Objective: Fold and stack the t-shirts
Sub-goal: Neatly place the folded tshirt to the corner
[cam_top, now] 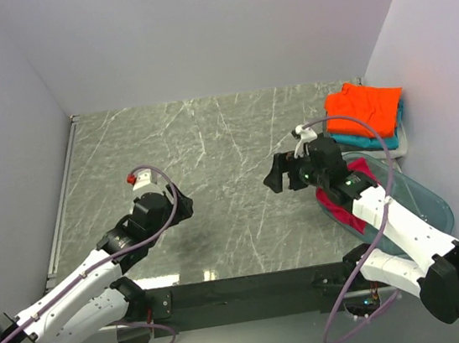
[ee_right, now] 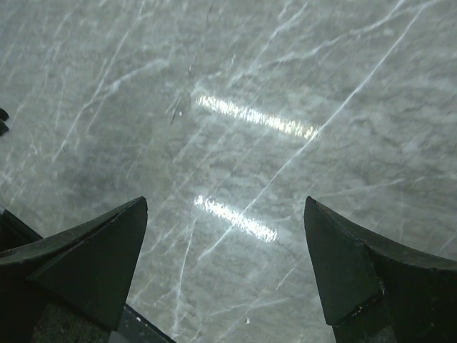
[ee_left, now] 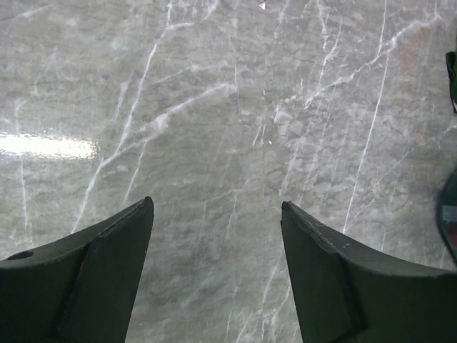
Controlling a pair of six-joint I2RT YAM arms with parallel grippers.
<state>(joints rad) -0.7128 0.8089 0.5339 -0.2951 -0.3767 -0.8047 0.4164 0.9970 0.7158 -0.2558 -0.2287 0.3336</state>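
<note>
Top external shows left gripper (cam_top: 185,204) and right gripper (cam_top: 276,175) gaping wide (both empty); tugging the pink shirt (cam_top: 329,200) carelessly might drag the tub (cam_top: 429,198).

Glossy marble table (cam_top: 211,157), soft cloth t-shirts (cam_top: 363,108)

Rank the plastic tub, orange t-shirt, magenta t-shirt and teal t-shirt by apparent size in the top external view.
1. plastic tub
2. orange t-shirt
3. magenta t-shirt, partly hidden by the right arm, so unsure
4. teal t-shirt, only an edge showing under the orange one
</note>
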